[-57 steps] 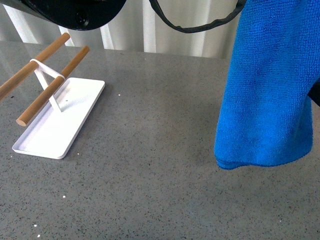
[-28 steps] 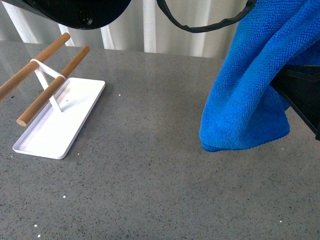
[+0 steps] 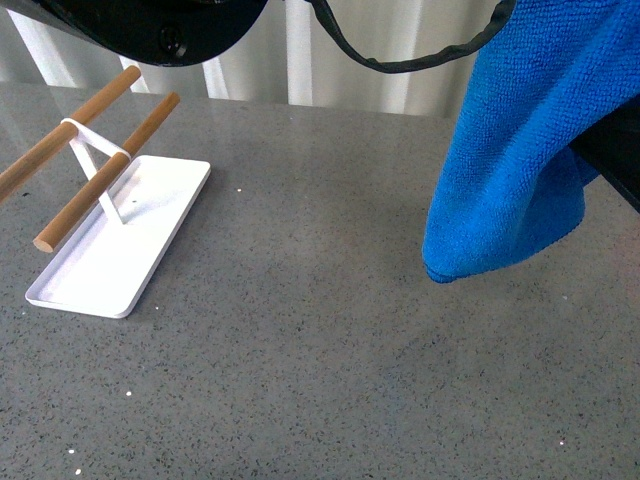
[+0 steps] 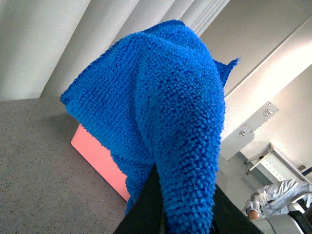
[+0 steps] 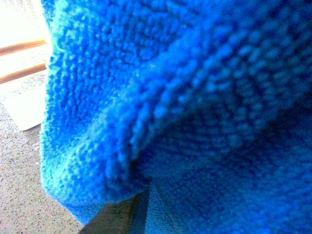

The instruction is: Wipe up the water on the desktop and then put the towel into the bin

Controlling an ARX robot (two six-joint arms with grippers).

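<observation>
In the front view the towel [image 3: 520, 150] hangs in the air at about 2 o'clock, bunched in loose folds. Its lowest corner points down over the desktop [image 3: 320, 350] and seems not to touch it. A dark arm part shows just behind the cloth at 3 o'clock, and a black cable [image 3: 400, 62] curves along 12 o'clock.

At 9 o'clock a white tray [image 3: 100, 275] lies flat on the desktop. Two wooden rods [image 3: 100, 170] are held above it by a thin white stand and slope up toward 10 o'clock.

In the left wrist view the towel drapes over the left gripper [image 4: 158, 204]. Only the dark lower parts of the fingers show – the tips are covered, so I cannot tell if they clamp the cloth. A pink box [image 4: 95, 156] is partly seen behind the towel.

The right wrist view is almost filled by blurred blue cloth. Of the right gripper [image 5: 129, 214] only a dark piece shows, so I cannot tell its state either.
</observation>
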